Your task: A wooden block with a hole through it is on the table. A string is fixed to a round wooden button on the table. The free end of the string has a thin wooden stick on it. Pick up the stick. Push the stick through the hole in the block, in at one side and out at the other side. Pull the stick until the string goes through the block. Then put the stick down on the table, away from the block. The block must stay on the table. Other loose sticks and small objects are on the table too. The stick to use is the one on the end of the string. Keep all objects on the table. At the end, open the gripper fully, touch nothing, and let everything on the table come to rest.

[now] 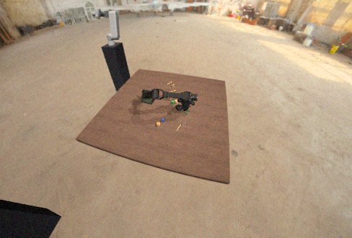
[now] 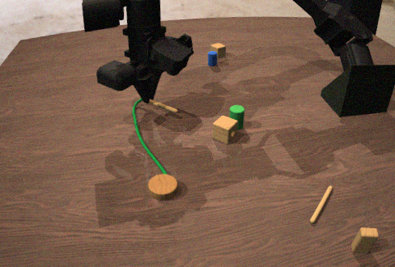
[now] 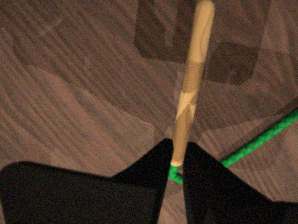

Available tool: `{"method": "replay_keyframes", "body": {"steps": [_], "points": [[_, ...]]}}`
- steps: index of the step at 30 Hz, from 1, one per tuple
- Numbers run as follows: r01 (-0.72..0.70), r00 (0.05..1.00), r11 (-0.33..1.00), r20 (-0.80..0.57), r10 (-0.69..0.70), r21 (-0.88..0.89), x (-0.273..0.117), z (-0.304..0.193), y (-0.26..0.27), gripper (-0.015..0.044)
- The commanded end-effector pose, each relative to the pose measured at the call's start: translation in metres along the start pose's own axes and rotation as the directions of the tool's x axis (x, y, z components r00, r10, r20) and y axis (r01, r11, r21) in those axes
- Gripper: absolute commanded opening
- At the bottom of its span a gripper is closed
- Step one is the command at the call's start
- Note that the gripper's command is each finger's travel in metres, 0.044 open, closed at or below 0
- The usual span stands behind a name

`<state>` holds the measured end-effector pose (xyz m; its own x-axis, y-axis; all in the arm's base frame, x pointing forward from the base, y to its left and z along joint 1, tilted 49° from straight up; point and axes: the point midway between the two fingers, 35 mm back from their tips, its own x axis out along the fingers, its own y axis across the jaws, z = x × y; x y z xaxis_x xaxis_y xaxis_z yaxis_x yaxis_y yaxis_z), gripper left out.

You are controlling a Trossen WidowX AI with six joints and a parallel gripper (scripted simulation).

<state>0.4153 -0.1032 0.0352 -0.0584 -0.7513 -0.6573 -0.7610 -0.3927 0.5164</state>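
Observation:
My gripper is shut on the string end of the thin wooden stick, low over the table. The stick's free end points toward the block side. The green string runs in a curve from the fingertips to the round wooden button, which lies on the table. The wooden block with a hole stands to the right of the stick in the exterior view, apart from it; its hole shows on the right face. No string shows in the block.
A green cylinder stands close behind the block. A blue cylinder and a small wooden block stand farther back. A loose stick and an upright wooden piece are at the near right. Another loose stick lies on the table.

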Motion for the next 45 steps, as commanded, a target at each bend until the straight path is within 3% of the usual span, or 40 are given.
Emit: {"method": "replay_keyframes", "body": {"steps": [1, 45], "points": [[0.0, 1.0, 1.0, -0.001, 0.0, 0.0, 0.0, 0.008, 0.0, 0.0], [0.0, 1.0, 1.0, -0.003, 0.0, -0.002, -0.001, 0.067, 0.0, 0.0]]}}
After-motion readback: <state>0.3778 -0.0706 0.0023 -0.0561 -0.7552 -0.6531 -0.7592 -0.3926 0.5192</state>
